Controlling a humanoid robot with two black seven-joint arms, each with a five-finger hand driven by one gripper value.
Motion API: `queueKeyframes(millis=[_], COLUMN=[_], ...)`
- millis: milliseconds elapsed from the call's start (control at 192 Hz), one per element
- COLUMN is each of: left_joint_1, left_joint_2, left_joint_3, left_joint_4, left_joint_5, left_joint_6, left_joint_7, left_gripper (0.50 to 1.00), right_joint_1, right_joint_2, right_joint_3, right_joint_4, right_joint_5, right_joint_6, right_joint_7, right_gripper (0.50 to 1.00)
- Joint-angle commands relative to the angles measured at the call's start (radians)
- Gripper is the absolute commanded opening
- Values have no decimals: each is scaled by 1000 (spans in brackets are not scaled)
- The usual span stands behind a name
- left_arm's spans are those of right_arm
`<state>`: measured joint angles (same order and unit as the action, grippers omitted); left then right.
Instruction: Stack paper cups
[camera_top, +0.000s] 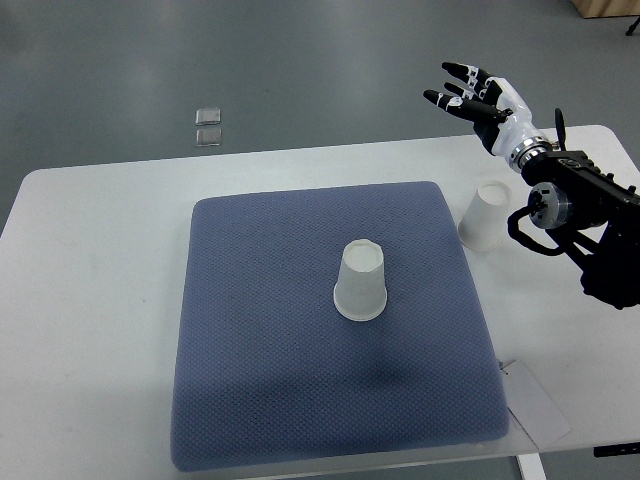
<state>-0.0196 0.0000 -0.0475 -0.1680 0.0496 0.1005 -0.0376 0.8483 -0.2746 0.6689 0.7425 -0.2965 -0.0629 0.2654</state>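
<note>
White paper cups, two in count: one tapered cup (361, 281) stands upside down near the middle of a square blue-grey mat (260, 400) with a fine woven, dimpled texture and rounded corners; the other white inverted cup (483, 215) stands on the bare tabletop just beside the mat's right edge. One white rounded-corner table (90, 300), smooth and matte, carries the mat. One right robot hand (477, 97), white shell with black fingertips on a black jointed arm, hangs above the table's far right corner, fingers spread and holding nothing, apart from both cups. Floor: grey, smooth, with two small clear square tiles (209, 127) beyond the table. One white paper sheet (537, 405) lies at the near right edge.
</note>
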Motion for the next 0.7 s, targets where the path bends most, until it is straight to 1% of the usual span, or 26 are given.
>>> queueKeyframes(millis=[0,697], left_joint_1=[-2,9], left_joint_2=[0,0], left_joint_3=[0,0], left_joint_4=[1,2], left_joint_5=[-1,-1], left_joint_6=[1,1], left_joint_7=[2,-1], left_gripper=[1000,1000], right_joint_1=[-2,-5], right_joint_2=[0,3], right_joint_3=[0,17], right_joint_4=[0,-2], right_joint_5=[0,2], right_joint_6=[0,2], right_joint_7=[0,6], right_gripper=[913,913])
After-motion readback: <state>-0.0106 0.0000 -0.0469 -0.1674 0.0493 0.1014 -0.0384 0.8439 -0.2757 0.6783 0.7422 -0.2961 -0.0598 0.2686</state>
